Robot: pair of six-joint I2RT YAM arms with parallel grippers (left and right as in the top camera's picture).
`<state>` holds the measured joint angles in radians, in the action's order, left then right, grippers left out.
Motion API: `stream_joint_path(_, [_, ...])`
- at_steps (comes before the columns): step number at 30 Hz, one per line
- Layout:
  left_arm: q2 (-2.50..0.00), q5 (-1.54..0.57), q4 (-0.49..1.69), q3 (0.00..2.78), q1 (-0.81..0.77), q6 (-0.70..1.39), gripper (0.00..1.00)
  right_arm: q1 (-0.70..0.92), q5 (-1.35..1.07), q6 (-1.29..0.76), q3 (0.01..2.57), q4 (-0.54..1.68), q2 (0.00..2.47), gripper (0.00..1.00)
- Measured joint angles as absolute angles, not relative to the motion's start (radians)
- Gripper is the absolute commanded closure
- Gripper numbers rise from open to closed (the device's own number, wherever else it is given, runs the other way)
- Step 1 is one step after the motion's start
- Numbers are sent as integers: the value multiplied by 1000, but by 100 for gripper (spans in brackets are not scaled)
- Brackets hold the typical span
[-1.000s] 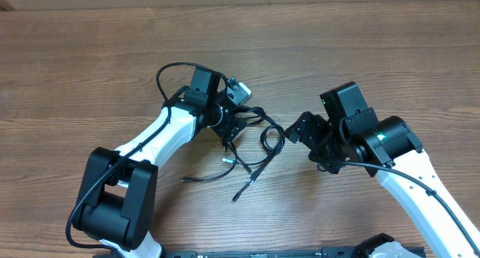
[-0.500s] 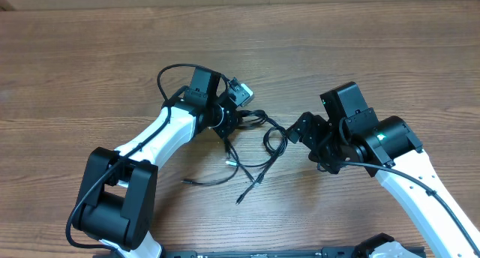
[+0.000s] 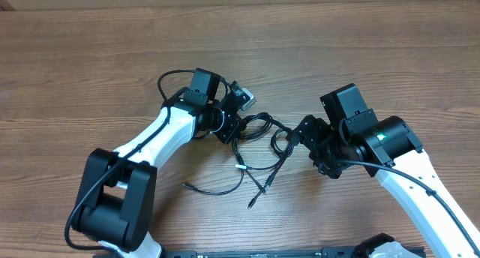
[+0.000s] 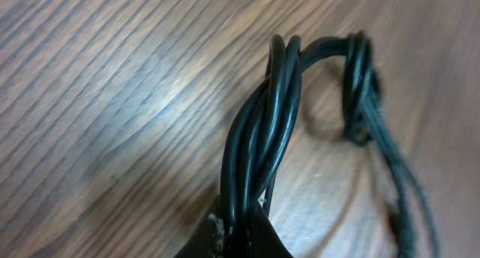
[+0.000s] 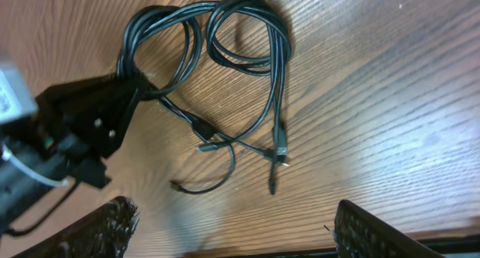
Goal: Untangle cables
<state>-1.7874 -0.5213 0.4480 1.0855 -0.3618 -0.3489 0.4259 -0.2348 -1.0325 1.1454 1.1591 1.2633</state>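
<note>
Table point(image 3: 390, 55): flat brown wood-grain top, slight sheen, probably slick, so a pulled bundle will likely drag as one lump instead of opening up. Left gripper point(image 3: 229, 129): black fingers pressed together on the cables point(image 3: 259, 132), pinching several strands at once; the wrist view shows them rising from the pinch as a twisted rope. Risk: with that many strands clamped, pulling tightens the twist, and I can't tell which cord is which inside the pinch. Right gripper point(image 3: 306, 135): fingers spread wide, holding nothing, just beside the tangle's right edge; its pads point(image 5: 105, 228) look ridged and grippy. Risk: closing there grabs a whole loop, or both arms pull the same cord and cinch the knot. The cables lie mid-table between the two grippers: thin, round, glossy black, limp, forming overlapping oval loops point(image 5: 244, 37) with loose tails trailing toward the robot. Small plug ends point(image 5: 281, 149), some silver-tipped and rigid, could snag in a loop as the tails slide through.
</note>
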Motion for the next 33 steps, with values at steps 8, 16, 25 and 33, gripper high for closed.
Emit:
stream_joint_path(8, [-1558, -596, 476, 1085, -362, -352, 96, 426, -282, -1256, 1145, 1081, 1263, 35])
stream_joint_path(16, [-1397, -587, 590, 1085, -362, -430, 96, 426, -443, -1340, 1145, 826, 1263, 30])
stream_joint_path(25, [-1391, -561, 656, 1085, -366, -475, 96, 426, -538, -1362, 1145, 739, 1263, 37])
stream_joint_path(33, [-1377, -557, 636, 1085, -448, -488, 96, 426, -531, -1365, 1145, 741, 1263, 51])
